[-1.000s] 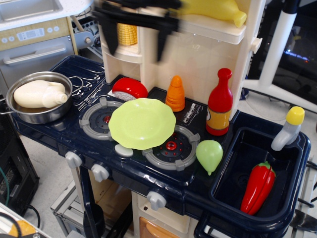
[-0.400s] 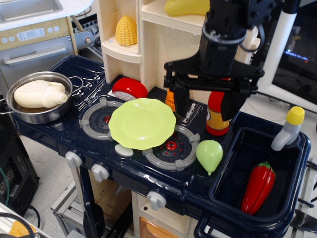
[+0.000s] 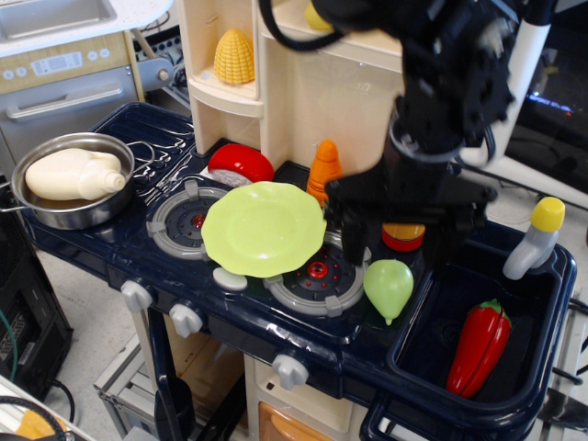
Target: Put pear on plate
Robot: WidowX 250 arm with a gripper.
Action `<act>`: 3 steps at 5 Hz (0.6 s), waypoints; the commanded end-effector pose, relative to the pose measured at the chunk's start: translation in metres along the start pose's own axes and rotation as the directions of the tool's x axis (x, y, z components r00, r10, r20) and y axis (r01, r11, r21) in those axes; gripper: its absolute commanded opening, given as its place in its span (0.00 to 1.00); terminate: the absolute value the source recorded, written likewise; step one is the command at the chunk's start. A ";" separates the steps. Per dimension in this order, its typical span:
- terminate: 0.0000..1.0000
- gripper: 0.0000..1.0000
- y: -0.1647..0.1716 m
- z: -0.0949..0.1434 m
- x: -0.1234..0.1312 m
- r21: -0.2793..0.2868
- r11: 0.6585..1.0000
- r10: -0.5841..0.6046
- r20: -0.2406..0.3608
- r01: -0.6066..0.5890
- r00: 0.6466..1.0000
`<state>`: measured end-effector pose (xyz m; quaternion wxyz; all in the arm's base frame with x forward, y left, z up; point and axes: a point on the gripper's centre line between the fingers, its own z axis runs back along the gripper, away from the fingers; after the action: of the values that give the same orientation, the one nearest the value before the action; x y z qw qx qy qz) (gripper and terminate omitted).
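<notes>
Lowered since the earlier frame, the black robot gripper (image 3: 398,241) now hangs just above the small light green teardrop plastic pear (image 3: 389,286), jaws spread wide and empty. Pear lies near the front edge of the dark blue toy stove counter (image 3: 110,241), right of the round yellow-green scalloped plate (image 3: 264,228) on the burners. Grey floor shows below.

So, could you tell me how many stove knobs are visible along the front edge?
3: one at the left, one beside it, and one further right. Others may sit below the view.
</notes>
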<state>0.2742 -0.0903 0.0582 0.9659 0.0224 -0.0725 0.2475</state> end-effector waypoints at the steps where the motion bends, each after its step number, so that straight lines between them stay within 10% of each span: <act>1: 0.00 1.00 -0.011 -0.015 0.005 -0.010 1.000 0.029 0.046 -0.028 0.999; 2: 0.00 1.00 -0.014 -0.024 0.002 -0.030 0.998 0.060 0.067 -0.058 0.996; 3: 0.00 0.00 -0.014 -0.032 -0.002 -0.046 0.995 0.093 0.081 -0.090 0.992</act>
<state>0.2741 -0.0982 0.0189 0.9517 0.0201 -0.1040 0.2881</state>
